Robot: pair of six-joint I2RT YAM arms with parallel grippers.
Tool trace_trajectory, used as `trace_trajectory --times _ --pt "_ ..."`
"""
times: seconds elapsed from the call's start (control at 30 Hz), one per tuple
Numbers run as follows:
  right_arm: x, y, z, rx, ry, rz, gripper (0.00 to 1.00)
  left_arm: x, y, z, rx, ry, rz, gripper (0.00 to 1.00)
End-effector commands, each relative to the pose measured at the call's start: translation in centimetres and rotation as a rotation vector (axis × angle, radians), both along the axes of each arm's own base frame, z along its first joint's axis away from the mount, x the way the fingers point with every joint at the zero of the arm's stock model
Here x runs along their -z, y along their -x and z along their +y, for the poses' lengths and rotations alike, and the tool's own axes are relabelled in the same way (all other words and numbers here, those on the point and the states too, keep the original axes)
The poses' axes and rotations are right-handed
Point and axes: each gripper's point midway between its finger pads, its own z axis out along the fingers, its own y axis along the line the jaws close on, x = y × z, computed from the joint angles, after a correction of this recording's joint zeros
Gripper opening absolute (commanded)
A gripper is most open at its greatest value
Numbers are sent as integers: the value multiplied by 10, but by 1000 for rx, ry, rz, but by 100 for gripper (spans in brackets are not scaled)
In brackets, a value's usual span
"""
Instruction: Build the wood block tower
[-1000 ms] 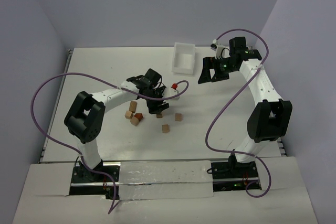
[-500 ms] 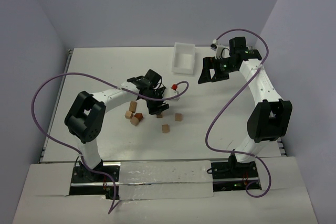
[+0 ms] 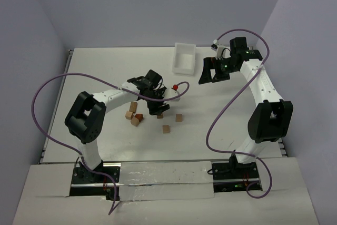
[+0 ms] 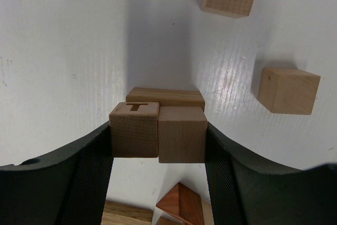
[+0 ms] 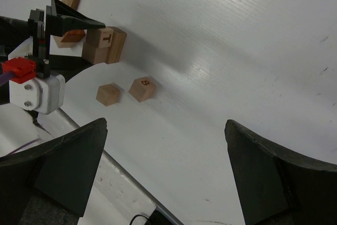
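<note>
The left gripper (image 4: 158,134) is closed onto two tan wooden cubes (image 4: 181,133) set side by side, one stamped T. Its pads press their outer faces, I'd judge to square them flush as one even layer. A flat tan wooden slab (image 4: 166,97) touches them at 12 o'clock; whether they sit on it I cannot tell. A loose tan cube (image 4: 288,90) lies at 2 o'clock and a reddish-brown wooden wedge (image 4: 179,204) at 6. Nothing is stacked into a column yet. All the blocks lie at 7 o'clock from the white rectangular tray (image 3: 184,58). The right gripper (image 5: 168,151) hangs wide apart by that tray, probably so as not to crowd the work.
</note>
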Motion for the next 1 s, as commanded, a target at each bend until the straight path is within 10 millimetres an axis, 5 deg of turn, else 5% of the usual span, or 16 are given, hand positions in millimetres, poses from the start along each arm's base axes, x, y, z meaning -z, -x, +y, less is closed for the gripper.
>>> trace_trajectory --times 0.0,0.63,0.97 --pt "-11 0 6 -25 -14 -22 100 -4 0 -9 30 27 -22 56" --pt "-12 1 9 -36 -15 -19 100 -11 1 -8 35 21 -34 56" --pt "-11 0 9 -38 -14 -17 100 -3 2 -7 39 9 -23 64"
